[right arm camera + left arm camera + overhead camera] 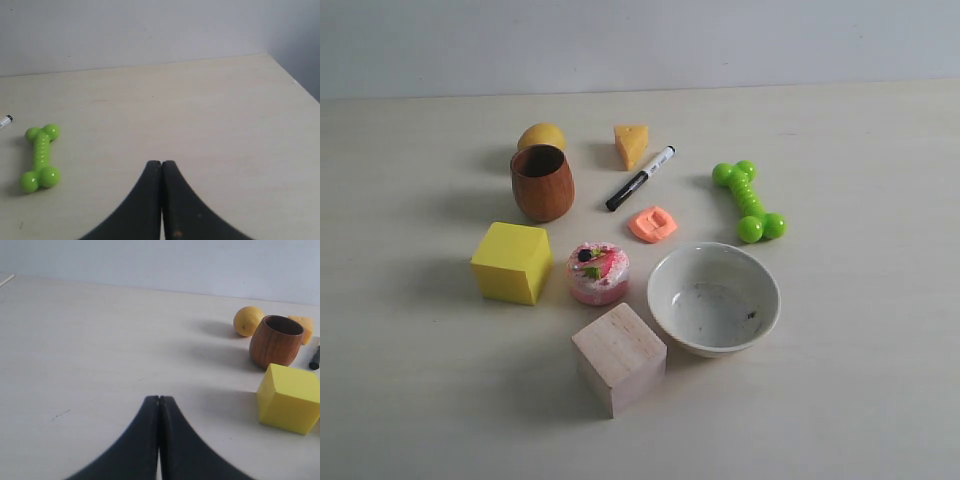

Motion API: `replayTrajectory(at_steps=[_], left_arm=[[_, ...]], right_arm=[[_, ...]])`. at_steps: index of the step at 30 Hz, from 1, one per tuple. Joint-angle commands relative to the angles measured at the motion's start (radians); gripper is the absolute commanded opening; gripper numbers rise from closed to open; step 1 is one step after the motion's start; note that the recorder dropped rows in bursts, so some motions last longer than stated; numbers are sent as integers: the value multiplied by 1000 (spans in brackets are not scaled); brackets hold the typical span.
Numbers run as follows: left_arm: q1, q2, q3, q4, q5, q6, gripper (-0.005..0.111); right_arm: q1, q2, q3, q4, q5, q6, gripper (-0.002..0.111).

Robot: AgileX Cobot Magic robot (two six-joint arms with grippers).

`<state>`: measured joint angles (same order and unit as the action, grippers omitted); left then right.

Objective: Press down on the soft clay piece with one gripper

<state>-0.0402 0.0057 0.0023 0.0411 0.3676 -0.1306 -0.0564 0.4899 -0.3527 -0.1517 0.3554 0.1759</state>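
Both grippers are sitting with fingers pressed together and gripping nothing: the left gripper and the right gripper are each hanging over bare tabletop, and neither is showing in the exterior view. The soft clay piece is lying just beyond the far rim of the white bowl, toward that bowl's left side, apart from it. It is lying between the bowl and the black marker. It is presenting as a small salmon-orange matte lump, flattened, with a raised edge framing a squarish dent in its top. That dent is reading as a press mark, so the task is judged at or near completion. Should a press be called for, the chosen arm is best keeping its fingers closed as one blunt tip. It should be descending squarely over the dent, staying clear of bowl rim and marker, pressing gently, then lifting vertically so the clay is not dragging.
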Motion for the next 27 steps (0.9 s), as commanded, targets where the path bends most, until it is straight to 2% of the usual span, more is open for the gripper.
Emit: replayTrajectory(at_steps=[1, 10, 17, 27], left_arm=[[-8, -6, -2, -4, -7, -2, 0], [-8, -6, -2, -4, -7, -2, 0], [-8, -6, -2, -4, -7, -2, 0], [-8, -6, -2, -4, -7, -2, 0]], right_arm=[[-5, -27, 87, -8, -130, 39, 0], [-5, -272, 297, 30, -215, 28, 0], [-5, -352, 317, 177, -208, -189, 0], [-5, -488, 353, 186, -149, -176, 0]])
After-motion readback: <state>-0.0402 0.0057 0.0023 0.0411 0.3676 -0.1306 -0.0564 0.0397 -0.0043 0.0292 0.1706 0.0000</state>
